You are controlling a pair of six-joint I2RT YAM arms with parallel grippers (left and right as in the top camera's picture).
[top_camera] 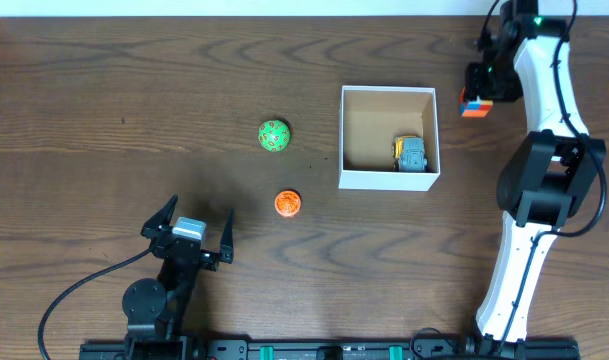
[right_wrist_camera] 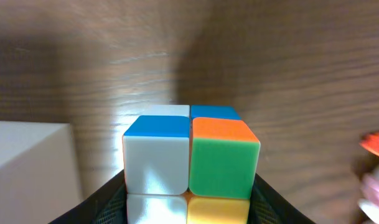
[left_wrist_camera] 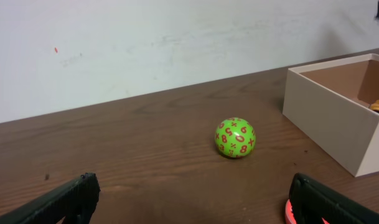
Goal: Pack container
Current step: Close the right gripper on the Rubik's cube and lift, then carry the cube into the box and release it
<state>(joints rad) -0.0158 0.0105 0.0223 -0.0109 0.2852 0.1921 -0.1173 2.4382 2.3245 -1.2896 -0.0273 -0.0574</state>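
We grip the puzzle cube (right_wrist_camera: pixel 190 158) in our right gripper (top_camera: pixel 476 98), at two o'clock of the container (top_camera: pixel 384 181); swung low toward eight, it may clip the wall; left gripper (top_camera: pixel 200 208) gapes idle.

Left pincer (top_camera: pixel 198 213) spread wide; right pincer (top_camera: pixel 475 99) clamped on cube (right_wrist_camera: pixel 190 155), arm extended.

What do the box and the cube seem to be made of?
The box looks like matte cardboard: white outside, plain brown inside, thin walls. The cube is probably hard plastic, smooth and slightly glossy: light glares on its white tile.
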